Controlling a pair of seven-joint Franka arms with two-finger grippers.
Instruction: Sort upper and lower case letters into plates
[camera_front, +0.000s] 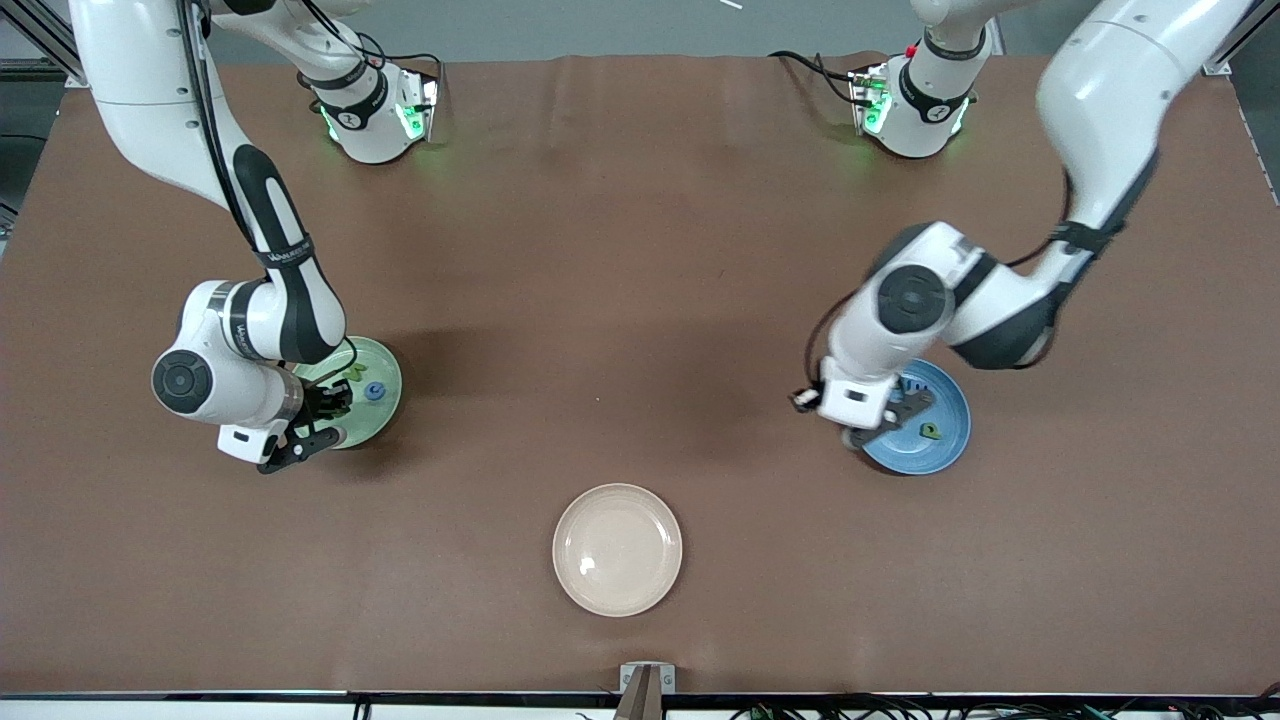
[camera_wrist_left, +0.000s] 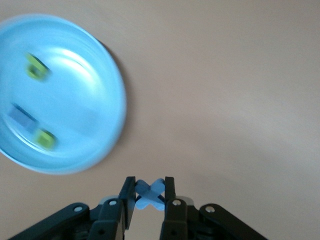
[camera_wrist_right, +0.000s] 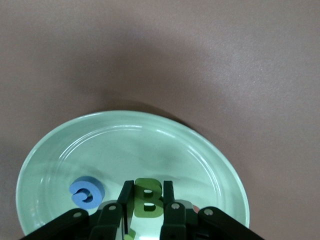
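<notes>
My right gripper (camera_front: 322, 420) is over the pale green plate (camera_front: 388, 372), shut on a green B (camera_wrist_right: 148, 199). A blue G (camera_wrist_right: 86, 193) lies in this plate (camera_wrist_right: 210, 160), also seen in the front view (camera_front: 375, 391), with a green letter (camera_front: 352, 372) beside it. My left gripper (camera_front: 880, 420) is at the rim of the blue plate (camera_front: 950, 395), shut on a blue x above bare table. The blue plate (camera_wrist_left: 100, 75) holds two green letters (camera_wrist_left: 36, 67) (camera_wrist_left: 46, 138) and a blue one (camera_wrist_left: 21, 118).
A cream-white plate (camera_front: 617, 549) stands empty near the front edge, midway between the two arms. The brown table (camera_front: 620, 300) spreads between the plates. Both arm bases stand along the table's farthest edge from the front camera.
</notes>
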